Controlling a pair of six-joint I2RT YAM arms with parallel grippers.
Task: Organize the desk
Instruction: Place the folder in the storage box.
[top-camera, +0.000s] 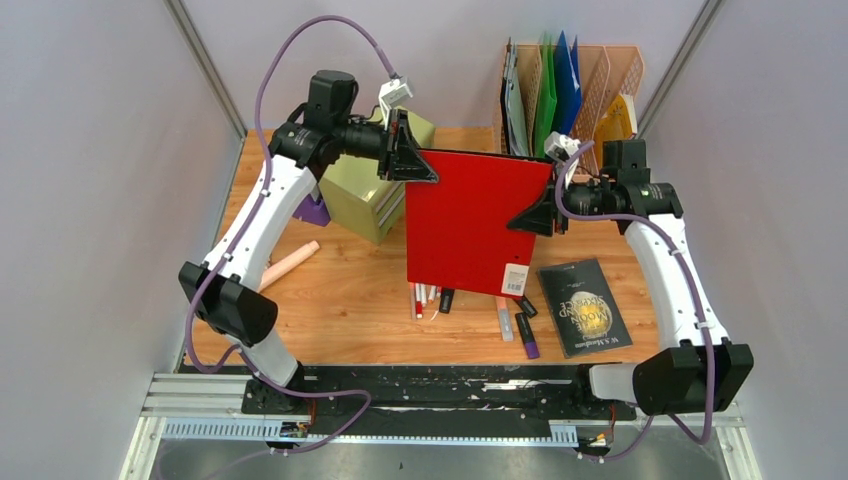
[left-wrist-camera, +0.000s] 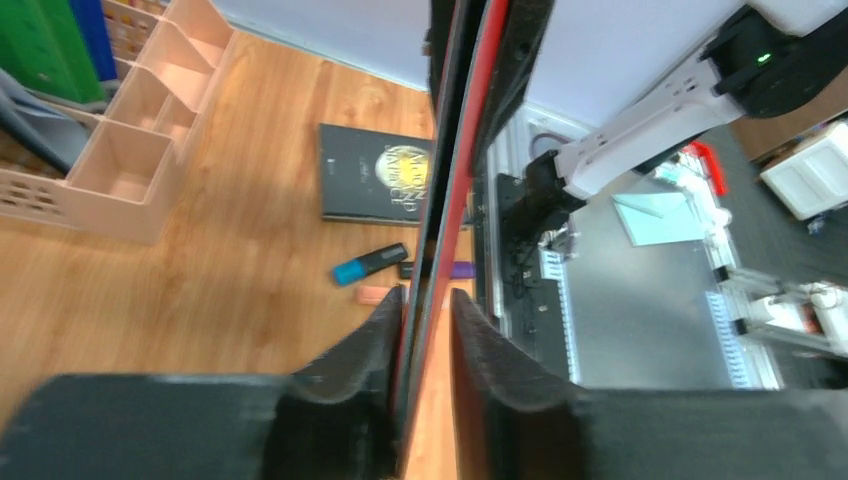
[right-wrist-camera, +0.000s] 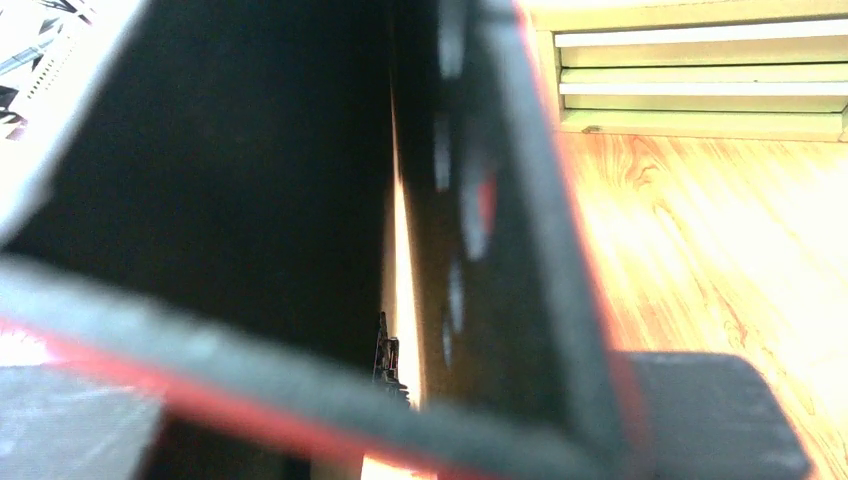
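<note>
The left tool sits astride the top left corner of a red folder, its jaws only narrowly apart. In the left wrist view one finger lies against the folder. A sliver of wood shows between the cover and the other finger, so I cannot tell whether the tool is pinching the folder. The right tool meets the folder's right edge about halfway down. Its wrist view is a blur of dark covers with red rims between the fingers, so I cannot tell how far its jaws are open or whether they grip.

The folder stands nearly upright between the two tools, with a white label at its lower right corner. Its lower edge hangs over a cluster of pens; contact with them is hidden.

A purple marker lies just right of the pens, and a black book lies flat beyond it, below the right tool. A green chest stands behind the left tool, with a long peach-coloured rod nearer the arm. A peach rack of files fills the far right corner.

All of this rests on the counter, orange-brown wood with a black and silver rail along its near edge.
</note>
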